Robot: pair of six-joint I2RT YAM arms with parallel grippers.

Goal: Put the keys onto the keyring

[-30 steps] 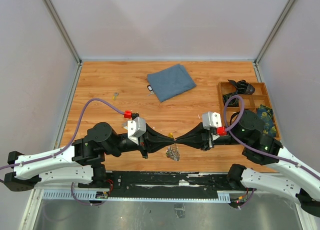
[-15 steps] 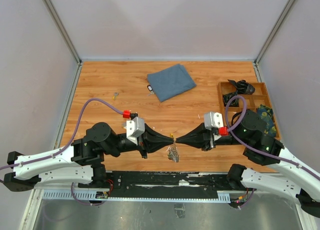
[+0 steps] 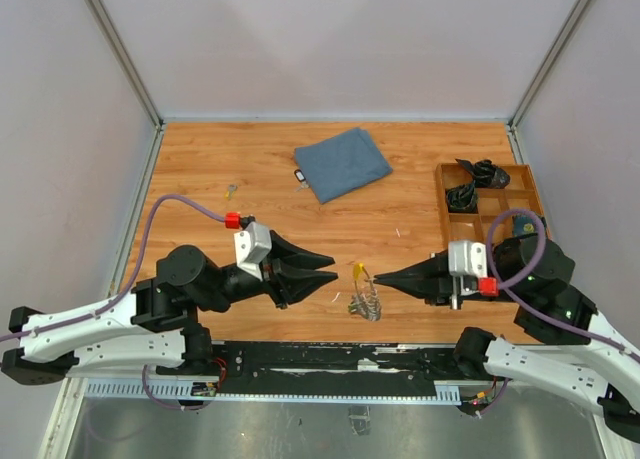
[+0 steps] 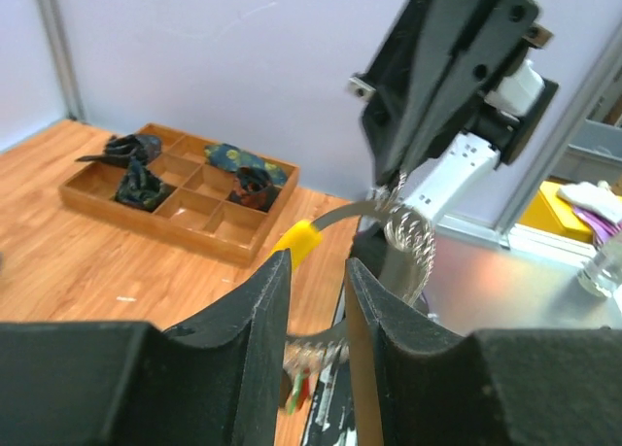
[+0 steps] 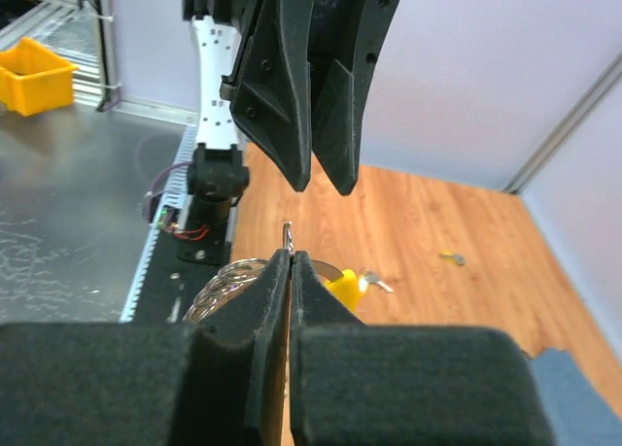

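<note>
Keyring in right jaws (pinched)

Shiny metal keyring, wooden table

The work surface was a table topped in orange-brown wood-grain board, its planks running left to right. It was enclosed on three sides by plain, pale grey panels: a far wall, a left wall and a right wall. Aluminium posts stood at the two far corners, leaning outward in the overhead view. A black rail ran along the near edge, with a bare metal bench surface just nearer. A yellow bin sat on that bench. Lighting was even and diffuse, with soft shadows. No windows were in view.
</note>
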